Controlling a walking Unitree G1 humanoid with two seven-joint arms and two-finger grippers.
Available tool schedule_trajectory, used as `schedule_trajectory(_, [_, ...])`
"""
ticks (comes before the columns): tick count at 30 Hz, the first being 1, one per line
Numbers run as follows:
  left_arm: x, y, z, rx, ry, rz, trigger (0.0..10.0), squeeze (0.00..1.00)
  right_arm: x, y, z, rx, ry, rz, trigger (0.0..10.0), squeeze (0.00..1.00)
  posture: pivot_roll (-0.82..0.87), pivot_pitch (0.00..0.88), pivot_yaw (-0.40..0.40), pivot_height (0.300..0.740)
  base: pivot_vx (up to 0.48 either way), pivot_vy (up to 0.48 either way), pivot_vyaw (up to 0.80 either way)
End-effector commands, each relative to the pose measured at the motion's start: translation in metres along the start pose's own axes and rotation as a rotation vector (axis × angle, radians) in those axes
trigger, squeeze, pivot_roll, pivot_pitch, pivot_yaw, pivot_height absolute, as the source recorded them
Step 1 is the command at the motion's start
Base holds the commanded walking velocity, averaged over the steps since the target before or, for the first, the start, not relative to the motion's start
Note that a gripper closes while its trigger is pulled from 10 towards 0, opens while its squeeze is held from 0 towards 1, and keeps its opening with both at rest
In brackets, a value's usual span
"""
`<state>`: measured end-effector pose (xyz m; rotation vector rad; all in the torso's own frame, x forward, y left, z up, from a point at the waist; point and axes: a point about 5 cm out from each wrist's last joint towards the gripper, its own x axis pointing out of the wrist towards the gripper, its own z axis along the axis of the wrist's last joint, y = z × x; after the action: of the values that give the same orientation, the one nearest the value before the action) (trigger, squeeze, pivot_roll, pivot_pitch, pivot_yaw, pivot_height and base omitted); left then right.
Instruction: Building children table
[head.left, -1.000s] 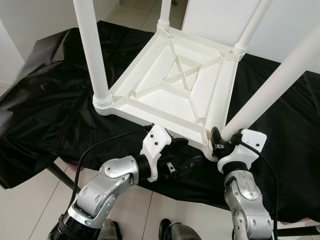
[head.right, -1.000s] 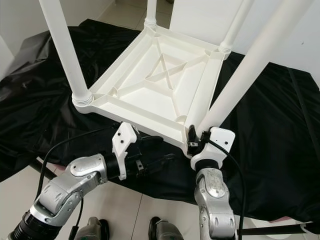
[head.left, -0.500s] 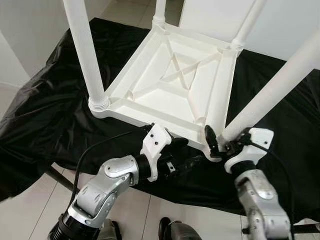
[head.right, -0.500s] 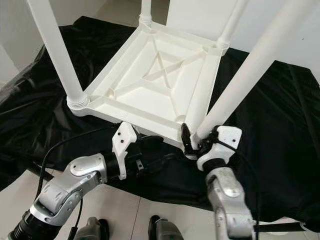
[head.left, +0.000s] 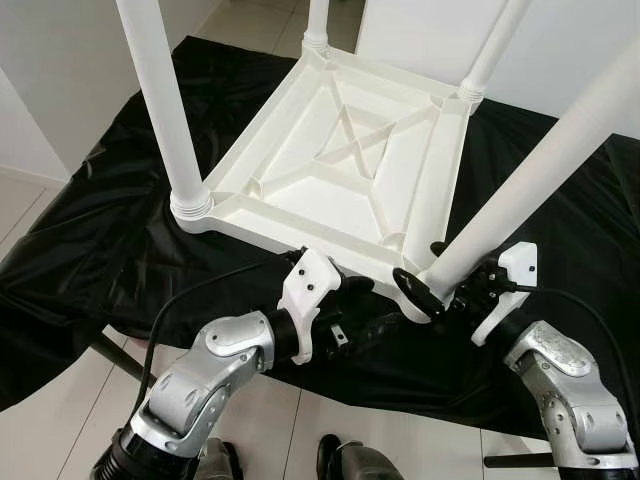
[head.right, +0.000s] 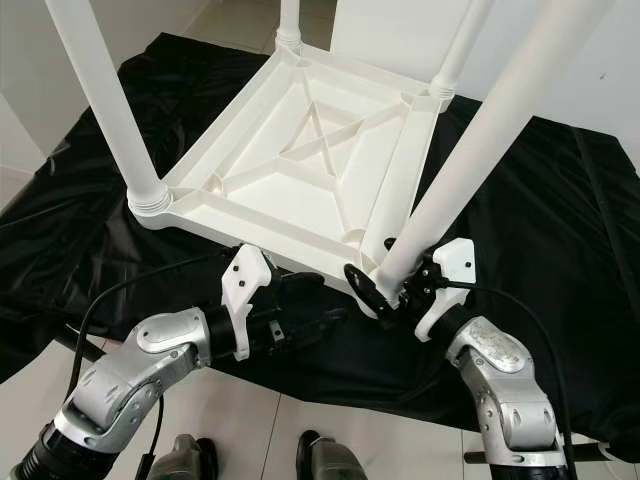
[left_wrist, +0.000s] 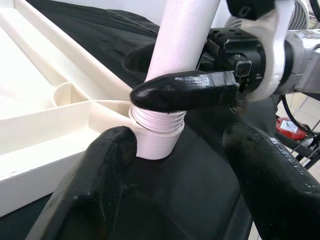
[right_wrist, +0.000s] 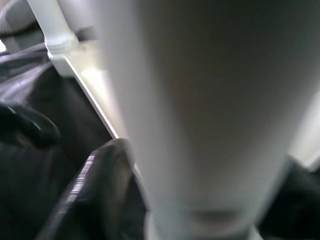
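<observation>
A white plastic children's table (head.left: 262, 222) lies upside down on a black cloth (head.left: 110, 210), with its legs pointing up. My right gripper (head.left: 425, 270) is open around the near right leg (head.left: 540, 170) just above its threaded socket (left_wrist: 157, 132). In the right wrist view that leg (right_wrist: 200, 100) sits close between the black fingers (right_wrist: 95, 185). My left gripper (head.left: 372, 305) is open just below the table's front edge, its fingertips aimed at that same corner. In the left wrist view its fingers (left_wrist: 95, 185) stand apart in front of the socket without touching it.
The cloth covers a low surface whose front edge is right before me, with tiled floor (head.left: 50, 400) below. The three other legs, such as the near left leg (head.left: 160, 100), rise tall around the tabletop. A white wall (head.left: 560, 40) stands behind.
My right forearm has swung out to the right and the wrist has turned about the near right leg, its fingers open around it. The left arm has stayed put.
</observation>
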<state>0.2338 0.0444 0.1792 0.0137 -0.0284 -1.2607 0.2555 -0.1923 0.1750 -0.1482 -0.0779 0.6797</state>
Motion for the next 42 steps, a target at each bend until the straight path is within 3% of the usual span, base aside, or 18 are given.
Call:
schedule_trajectory(1, [0.0,-0.003,0.0,-0.002,0.004,-0.012,10.0,0.0,-0.001,-0.002,-0.004,0.009,0.016,0.022,0.0,0.0,0.06,0.167,-0.093,0.74,0.0,0.0,0.0])
schedule_trajectory(11, [0.003,-0.003,0.0,-0.003,0.0,-0.021,10.0,0.0,-0.005,-0.008,-0.004,-0.007,0.027,0.046,0.0,0.0,0.05,0.158,-0.089,0.74,0.0,0.0,0.0])
schedule_trajectory(14, [0.005,-0.003,0.0,-0.005,-0.001,-0.034,10.0,0.0,-0.003,-0.003,-0.005,0.029,0.003,-0.006,0.0,0.0,0.04,0.148,-0.087,0.74,0.0,0.0,0.0])
schedule_trajectory(15, [0.005,-0.004,-0.001,-0.006,-0.001,-0.036,10.0,0.0,-0.002,-0.002,-0.005,0.033,0.003,-0.04,9.9,0.0,0.04,0.146,-0.09,0.74,0.0,0.0,0.0])
schedule_trajectory(22, [0.005,-0.004,-0.004,-0.009,0.005,-0.036,10.0,0.0,0.001,0.003,-0.017,-0.008,0.075,-0.219,10.0,0.0,0.03,0.149,-0.095,0.74,0.0,0.0,0.0])
schedule_trajectory(26, [0.006,-0.004,-0.005,-0.014,0.002,-0.03,10.0,0.0,0.002,0.014,-0.019,0.057,0.056,-0.337,10.0,0.0,0.02,0.153,-0.101,0.74,0.0,0.0,0.0])
schedule_trajectory(32, [0.006,-0.003,-0.005,-0.015,0.001,-0.027,10.0,0.0,0.004,0.022,-0.018,0.127,0.027,-0.419,10.0,0.0,0.02,0.155,-0.105,0.74,0.0,0.0,0.0])
schedule_trajectory(33, [0.007,-0.003,-0.005,-0.013,-0.002,-0.026,10.0,0.0,0.008,0.026,-0.022,0.158,0.04,-0.541,10.0,0.0,0.01,0.157,-0.113,0.74,0.0,0.0,0.0])
schedule_trajectory(42, [0.008,-0.003,-0.004,-0.016,-0.013,-0.018,10.0,0.0,0.018,0.032,-0.026,0.194,0.042,-0.73,10.0,0.0,0.02,0.166,-0.124,0.74,0.0,0.0,0.0])
